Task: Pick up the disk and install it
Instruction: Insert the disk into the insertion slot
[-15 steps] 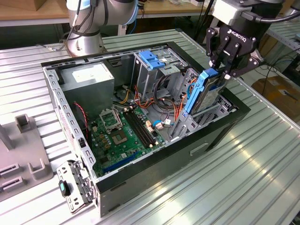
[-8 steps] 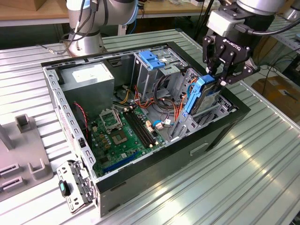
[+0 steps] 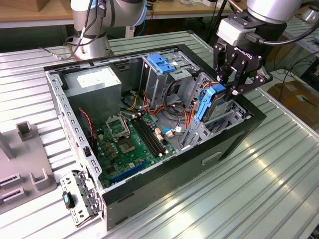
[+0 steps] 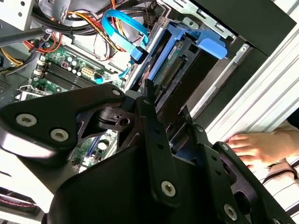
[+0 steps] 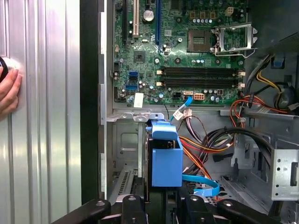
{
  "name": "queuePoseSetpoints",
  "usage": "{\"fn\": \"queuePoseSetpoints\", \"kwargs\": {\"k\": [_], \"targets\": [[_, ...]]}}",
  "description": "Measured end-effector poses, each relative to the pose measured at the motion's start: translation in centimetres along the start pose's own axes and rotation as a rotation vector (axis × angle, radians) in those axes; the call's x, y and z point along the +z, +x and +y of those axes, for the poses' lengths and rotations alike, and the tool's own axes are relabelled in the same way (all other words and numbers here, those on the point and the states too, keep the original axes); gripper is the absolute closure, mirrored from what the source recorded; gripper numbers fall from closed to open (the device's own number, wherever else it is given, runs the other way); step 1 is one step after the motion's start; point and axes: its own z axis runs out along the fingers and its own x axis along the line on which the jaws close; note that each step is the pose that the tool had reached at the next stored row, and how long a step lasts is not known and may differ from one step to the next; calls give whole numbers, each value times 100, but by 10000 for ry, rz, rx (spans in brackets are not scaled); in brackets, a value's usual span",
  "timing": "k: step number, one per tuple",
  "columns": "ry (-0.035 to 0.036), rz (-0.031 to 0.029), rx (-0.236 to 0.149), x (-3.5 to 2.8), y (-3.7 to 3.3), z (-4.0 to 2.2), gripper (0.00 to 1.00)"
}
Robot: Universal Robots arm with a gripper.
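Pinching the disk (image 3: 214,107) (upright, partway down into the case (image 3: 199,164)), the hand (image 3: 228,88).

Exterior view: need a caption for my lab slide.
Pincer grips the blue-railed disk, standing on edge in the open computer case.

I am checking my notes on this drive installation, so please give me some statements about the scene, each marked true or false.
1. The disk lies flat on the table outside the case. False: it stands on edge inside the case, at the end on the exterior view's right.
2. The gripper is just above the disk, with its jaws closed on the disk's upper end. True.
3. A person's hand rests on the table beside the case. True.
4. A cooler covers the processor socket. False: the socket is bare.
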Motion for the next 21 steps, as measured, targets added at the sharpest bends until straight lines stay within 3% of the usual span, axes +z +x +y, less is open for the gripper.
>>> {"fn": "queuePoseSetpoints", "kwargs": {"k": [3, 9, 11, 14, 16, 20, 21], "targets": [[0, 3, 0, 48, -1, 2, 65], [0, 3, -1, 49, -1, 2, 65], [0, 2, 0, 49, -1, 2, 57], [0, 1, 0, 58, 0, 3, 57], [-1, 3, 0, 105, -2, 5, 57], [0, 3, -1, 271, -5, 13, 57], [0, 5, -1, 283, -5, 13, 57]]}}
